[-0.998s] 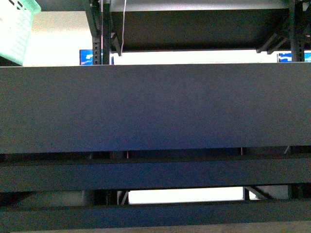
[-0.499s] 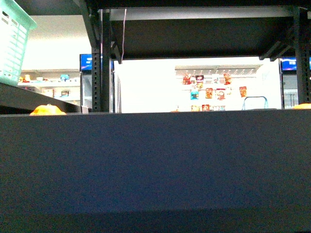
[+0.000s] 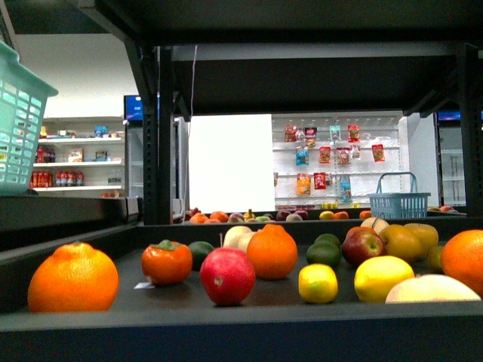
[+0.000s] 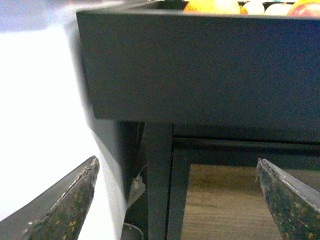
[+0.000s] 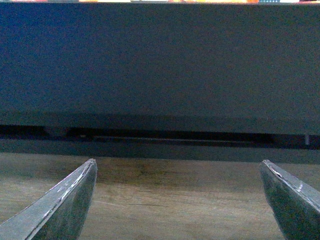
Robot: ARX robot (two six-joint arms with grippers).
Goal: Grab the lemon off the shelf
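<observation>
While the lemon [image 3: 383,277] lies untouched on the shelf [image 3: 226,335], just right of a smaller yellow fruit [image 3: 318,283], the pick is not begun: left gripper [image 4: 176,200] and right gripper [image 5: 177,200] hang spread wide and empty below the deck's front edge.

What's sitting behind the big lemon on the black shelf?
Behind the lemon sit a red apple and brownish-yellow fruits. The lemon covers their lower parts and anything lying low behind it.

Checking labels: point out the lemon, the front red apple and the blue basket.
lemon [image 3: 382,277], front view, middle of its skin.
front red apple [image 3: 227,276], front view, middle of its skin.
blue basket [image 3: 399,205], front view, front wall.
</observation>
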